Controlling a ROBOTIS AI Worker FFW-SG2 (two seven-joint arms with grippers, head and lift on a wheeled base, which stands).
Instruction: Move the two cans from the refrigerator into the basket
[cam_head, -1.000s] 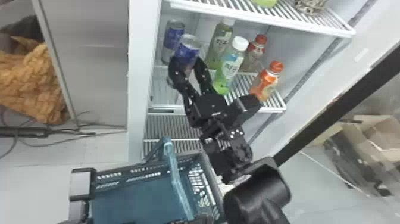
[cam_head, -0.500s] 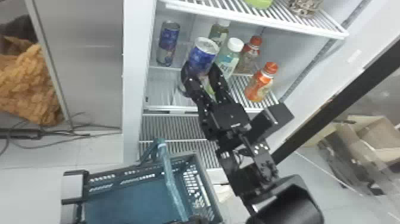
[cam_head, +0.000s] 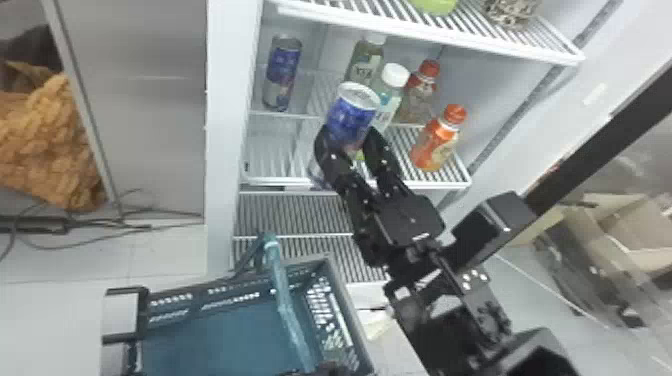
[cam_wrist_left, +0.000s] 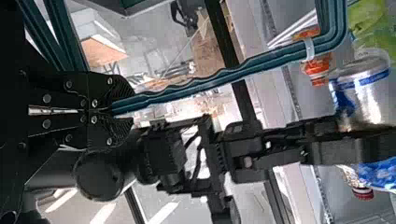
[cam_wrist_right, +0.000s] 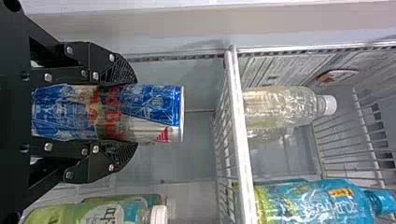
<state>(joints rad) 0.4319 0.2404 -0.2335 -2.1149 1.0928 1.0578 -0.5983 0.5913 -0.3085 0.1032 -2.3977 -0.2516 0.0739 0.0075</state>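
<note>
1. Right gripper (cam_head: 350, 137): two curved black fingers parted only by a can's width; both bear on the sides of one blue can (cam_head: 350, 112), clasping it between them; ribbed pads (cam_wrist_right: 120, 73) line their inner faces.
2. Held can: slim cylinder, blue and silver with red print; glossy, crinkled-looking skin; bright metal rim; its length runs in line with the fingers, one end toward the palm.
3. Second can (cam_head: 281, 75): same blue and silver type; upright inside the refrigerator, farther in than the right gripper and to its left.
4. Left gripper (cam_head: 332, 369): fingers drawn together on the basket's handle (cam_head: 285, 300); handle teal and smooth, with a wavy edge and a pale band near its bend.
5. Basket (cam_head: 344, 300): teal, walls pierced with small openings, floor flat; below the right gripper and to its left.
6. Bottles near the right gripper: white-capped, clear, with a pale label (cam_head: 395, 75), just beyond the held can; a greenish one (cam_head: 367, 57) farther in; two with orange-red caps (cam_head: 455, 114) (cam_head: 429, 67) to the gripper's right.
7. Shelf (cam_head: 450, 175): white parallel wires with a pale front rail; extends to both sides of the right gripper.
</note>
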